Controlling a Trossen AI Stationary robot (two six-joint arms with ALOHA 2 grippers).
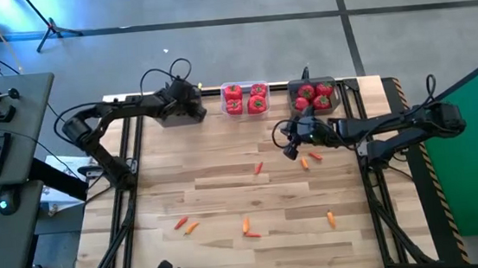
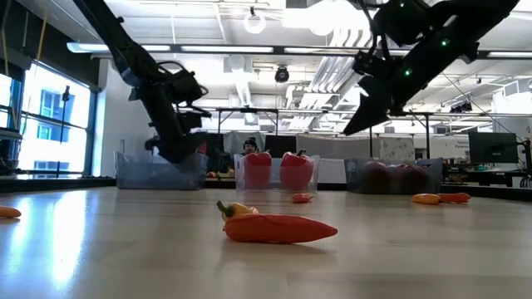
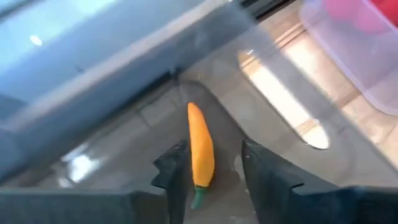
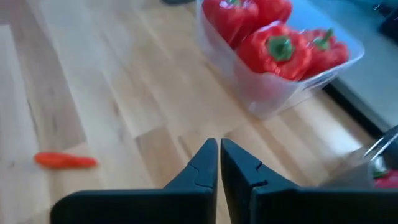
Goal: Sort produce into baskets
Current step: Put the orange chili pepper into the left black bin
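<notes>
A slim orange carrot-shaped piece with a green stem (image 3: 200, 152) lies inside a translucent dark grey plastic bin (image 3: 112, 106), between the spread fingers of the left gripper (image 3: 210, 171), whose jaws stand apart on either side of it without pressing it. In the high view that left gripper (image 1: 186, 106) sits over the bin at the upper left of the table, hiding it. Just right of it along the top edge stands a clear plastic bin (image 1: 245, 99) holding red bell peppers (image 1: 256, 104), and further right a second dark grey bin (image 1: 315, 95) holds red bell peppers with green stems (image 1: 312, 93). The right gripper (image 1: 292, 149) hangs below that bin, near centre frame, its jaws almost closed and empty (image 4: 219, 163). More small orange pieces (image 1: 251, 229) lie scattered on the light wooden slatted table (image 1: 226, 183), toward the lower part of the frame.
</notes>
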